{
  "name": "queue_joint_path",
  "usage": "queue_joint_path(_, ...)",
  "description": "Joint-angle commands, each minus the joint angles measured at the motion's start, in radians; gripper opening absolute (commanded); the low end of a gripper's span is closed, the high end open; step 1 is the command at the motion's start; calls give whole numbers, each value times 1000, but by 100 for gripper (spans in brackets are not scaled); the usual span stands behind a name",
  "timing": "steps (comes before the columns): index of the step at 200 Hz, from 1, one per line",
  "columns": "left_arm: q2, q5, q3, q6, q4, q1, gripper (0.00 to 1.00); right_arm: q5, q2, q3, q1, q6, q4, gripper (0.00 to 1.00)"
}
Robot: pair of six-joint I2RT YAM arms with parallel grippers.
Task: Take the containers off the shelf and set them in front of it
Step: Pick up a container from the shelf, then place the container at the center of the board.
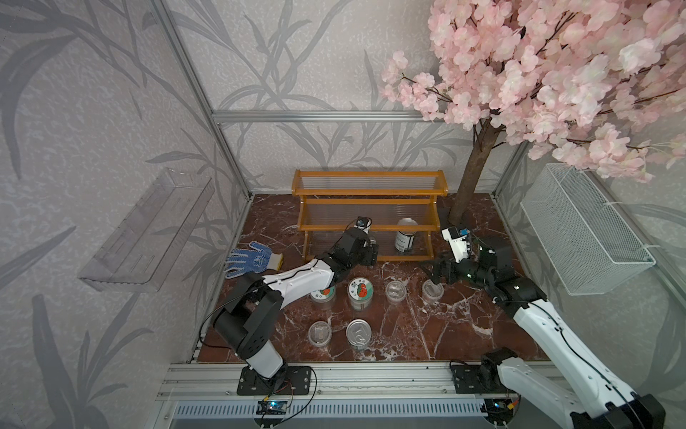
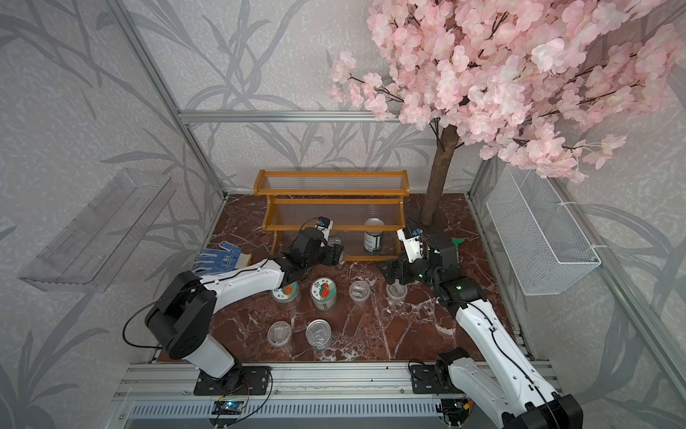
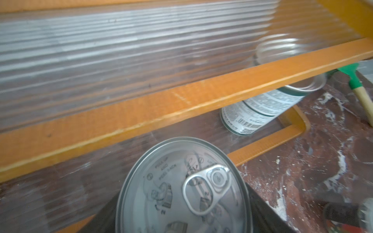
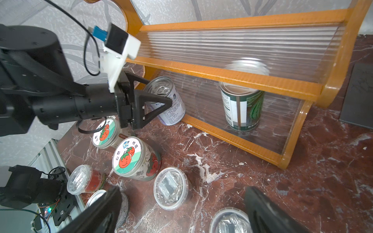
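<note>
The orange-brown shelf (image 1: 367,193) (image 2: 330,193) (image 3: 181,105) (image 4: 242,78) stands at the back of the marble floor. My left gripper (image 1: 367,247) (image 2: 334,250) (image 3: 181,217) is shut on a silver pull-tab can (image 3: 181,187) (image 4: 163,100), held tilted near the middle of the lowest tier. A second can (image 1: 405,237) (image 2: 373,239) (image 4: 241,105) stands on that tier to the right. In front are two tomato-lid jars (image 1: 360,291) (image 1: 323,295), three clear cups (image 1: 395,289) (image 1: 432,290) (image 1: 320,332) and one can (image 1: 359,332). My right gripper (image 1: 434,273) (image 4: 183,189) hangs open above the right-hand cups.
A blue-and-white glove (image 1: 254,258) lies left of the shelf. The tree trunk (image 1: 469,178) rises at the shelf's right end, with a green-tipped tool (image 2: 457,242) near its foot. A white wire basket (image 1: 586,230) hangs on the right wall and a clear acrylic shelf (image 1: 148,230) on the left.
</note>
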Motion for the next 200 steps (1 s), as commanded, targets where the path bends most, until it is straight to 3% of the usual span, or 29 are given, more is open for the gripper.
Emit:
queue_joint_path(1, -62, -11, 15, 47, -41, -20, 71, -1, -13, -6, 3, -1, 10, 99)
queue_joint_path(33, -127, -17, 51, 86, -129, -69, 71, 3, -19, -2, 3, -8, -2, 99)
queue_joint_path(64, -214, -9, 49, 107, -193, -183, 72, 29, -47, 3, -21, -14, -7, 99)
queue_joint_path(109, -341, -9, -63, 69, -165, -389, 72, 8, -59, 31, -85, -48, -79, 99)
queue_joint_path(160, -362, 15, -147, 84, -177, -599, 72, 25, -62, 53, -118, -65, -106, 99)
queue_joint_path(200, -313, 27, -212, 82, -70, -649, 72, 17, -63, 46, -118, -46, -83, 99)
